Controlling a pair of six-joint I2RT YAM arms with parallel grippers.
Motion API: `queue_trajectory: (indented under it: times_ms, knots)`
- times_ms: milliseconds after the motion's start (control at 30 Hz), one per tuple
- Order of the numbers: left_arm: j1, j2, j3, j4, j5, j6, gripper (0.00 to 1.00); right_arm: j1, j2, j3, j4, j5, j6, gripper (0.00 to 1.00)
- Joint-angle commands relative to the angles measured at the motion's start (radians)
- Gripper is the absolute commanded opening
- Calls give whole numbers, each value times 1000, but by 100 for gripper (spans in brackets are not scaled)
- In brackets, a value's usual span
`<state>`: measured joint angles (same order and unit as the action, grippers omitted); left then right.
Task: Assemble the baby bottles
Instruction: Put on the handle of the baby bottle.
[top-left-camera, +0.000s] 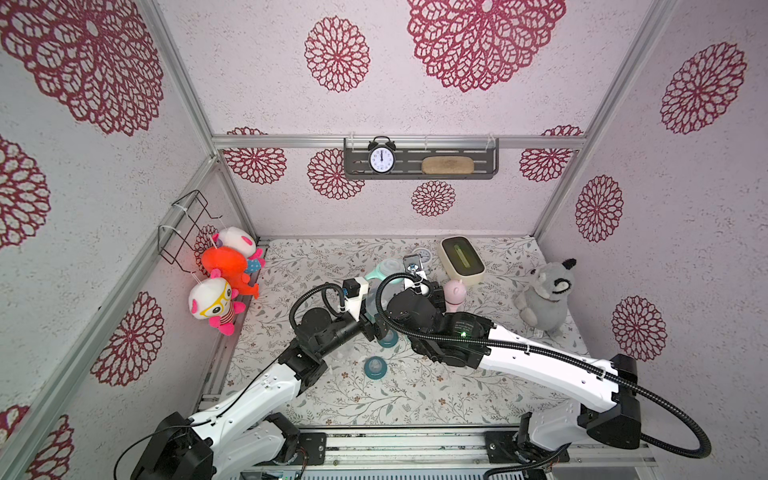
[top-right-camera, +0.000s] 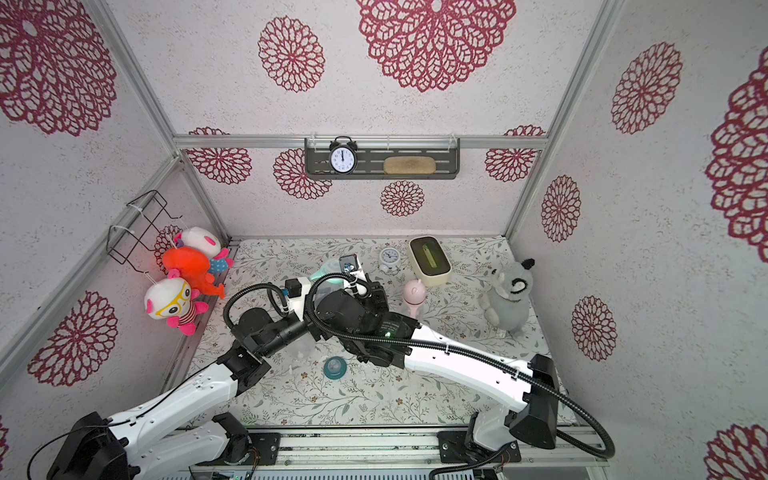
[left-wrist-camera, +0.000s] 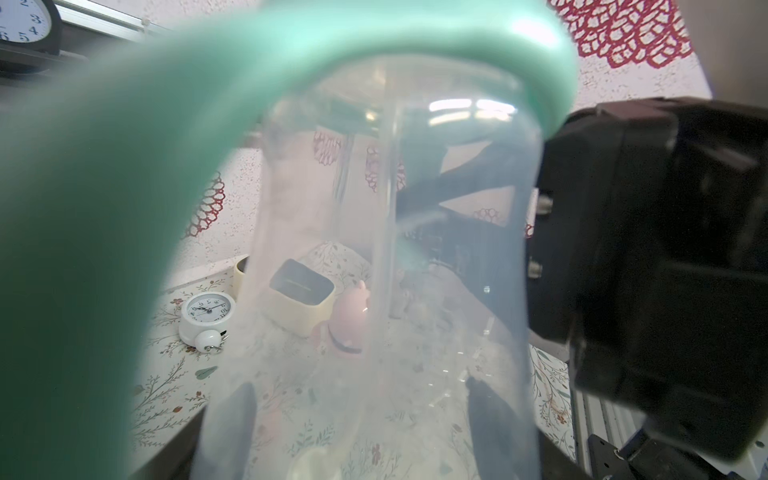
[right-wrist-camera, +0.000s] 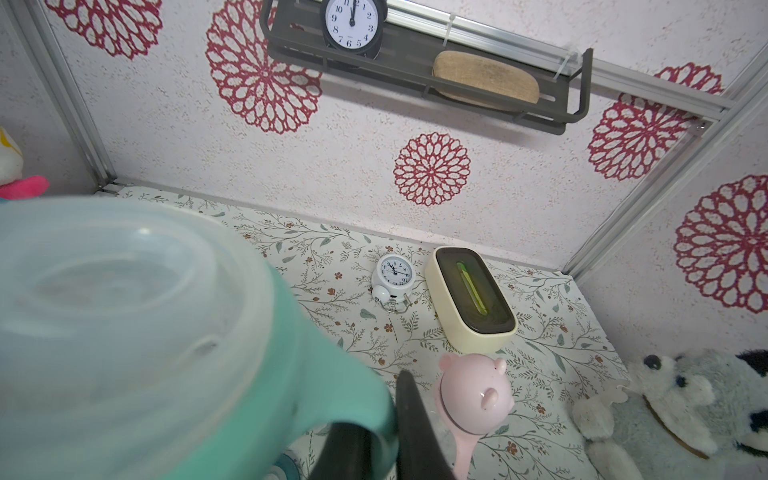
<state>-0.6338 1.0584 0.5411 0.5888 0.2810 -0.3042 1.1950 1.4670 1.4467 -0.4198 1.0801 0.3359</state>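
Bottle work is going on mid-counter, where the two arms meet. Left tool (left-wrist-camera: 357, 395) is clamped on the clear bottle (left-wrist-camera: 395, 249), with a dark finger on either side of its lower body, and the bottle stands roughly upright. Right tool (right-wrist-camera: 382, 419) is pinched together on the mint handle (right-wrist-camera: 332, 374) of the ring round that bottle's neck. A pink bottle (top-left-camera: 454, 293) with its eared cap on stands just to the right of the tools. A teal nipple collar (top-left-camera: 376, 368) lies on the flowered counter (top-left-camera: 415, 399) on the near side, apart from both arms. Farther back sit a small white alarm clock (top-right-camera: 390, 259) and a cream box (top-left-camera: 461, 259). A grey plush animal (top-left-camera: 544, 295) sits at the right edge.
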Motion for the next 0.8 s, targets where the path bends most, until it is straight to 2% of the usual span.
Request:
queue_trajectory:
  times_ms: [0,100,267,500,633,767]
  knots:
    - [5,-16,4,79,-16,-1,0,5,-27,-9,-2,-22,-13,0]
    - [5,-18,1,83,-14,2,0,5,-27,-10,0,-27,-20,9]
    - [5,-23,-5,73,-12,14,0,5,-40,-5,30,-36,-70,35]
    - [5,-34,-12,58,-10,27,0,5,-70,6,44,-72,-112,65]
    - [5,-44,-18,42,-36,38,0,-1,-103,-4,13,-153,-110,77]
    - [8,-57,-24,25,-55,49,0,-38,-157,-46,-21,-332,-98,81]
